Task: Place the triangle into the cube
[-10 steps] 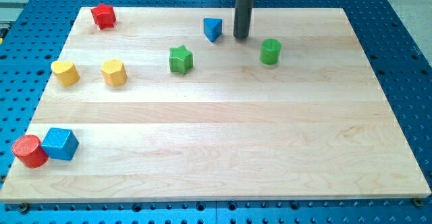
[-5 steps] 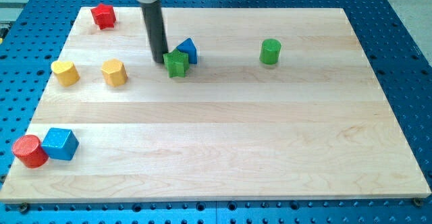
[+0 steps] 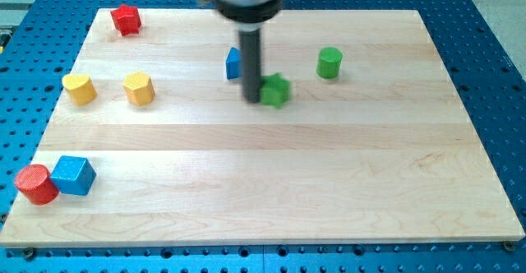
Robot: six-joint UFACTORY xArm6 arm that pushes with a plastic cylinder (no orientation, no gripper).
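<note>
tip: touching the green star, on its left
blue triangle: partly behind the rod
blue cube: bottom left, beside the red cylinder

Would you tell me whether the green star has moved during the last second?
Yes. The green star slid toward the view's right, closer to the green cylinder, which stayed put; my tip is at its left.

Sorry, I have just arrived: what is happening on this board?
My tip is on the wooden board, at the left side of the green star. The blue triangle is partly hidden behind the rod. The blue cube is far away, at the view's bottom left beside the red cylinder.
</note>
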